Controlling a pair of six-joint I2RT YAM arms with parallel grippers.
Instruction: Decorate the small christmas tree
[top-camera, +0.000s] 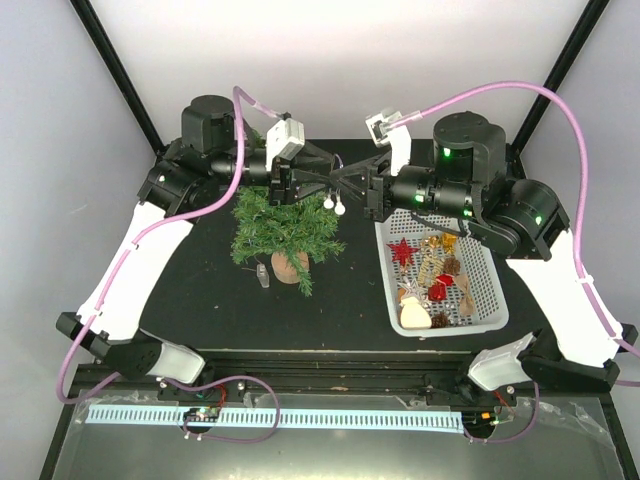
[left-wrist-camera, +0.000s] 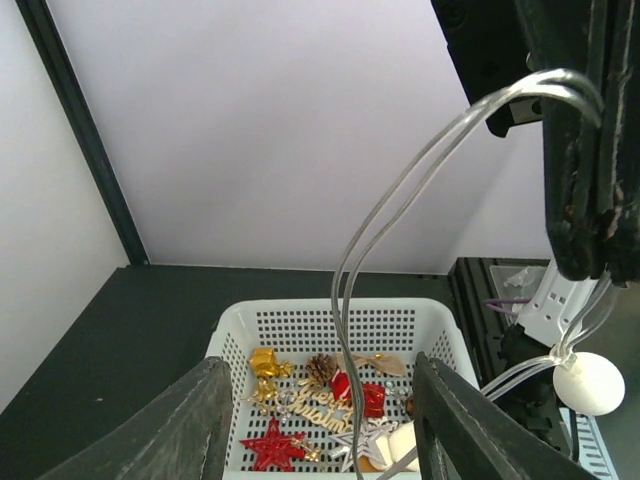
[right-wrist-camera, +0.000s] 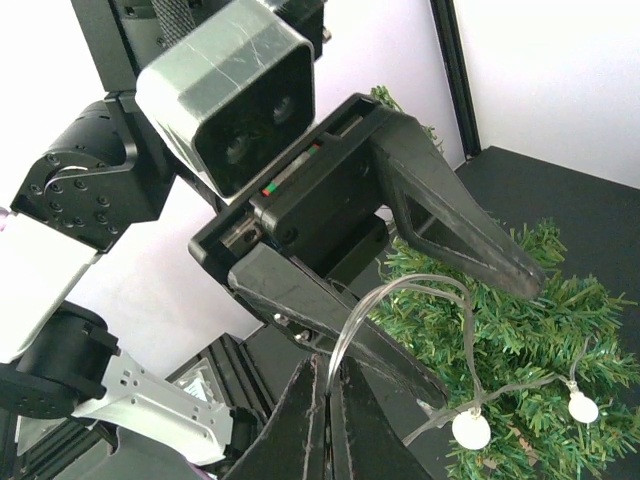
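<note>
R pincer (right-wrist-camera: 327, 385) pressed shut on light string (right-wrist-camera: 470, 430); L pincer (left-wrist-camera: 320, 372) spread, string loop btwn fingers. Tree (top-camera: 275, 225) upright just below, nearer L pincer.

The top camera looks down on the whole table (top-camera: 340, 300). The left wrist shares its basket (left-wrist-camera: 330, 322), the right wrist its tree (right-wrist-camera: 590, 300), close in.

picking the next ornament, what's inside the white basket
Inside the white basket: a red star, a pine cone, gold pieces and a cream shape. From above, the right arm covers its far end, so that part is hidden.
</note>
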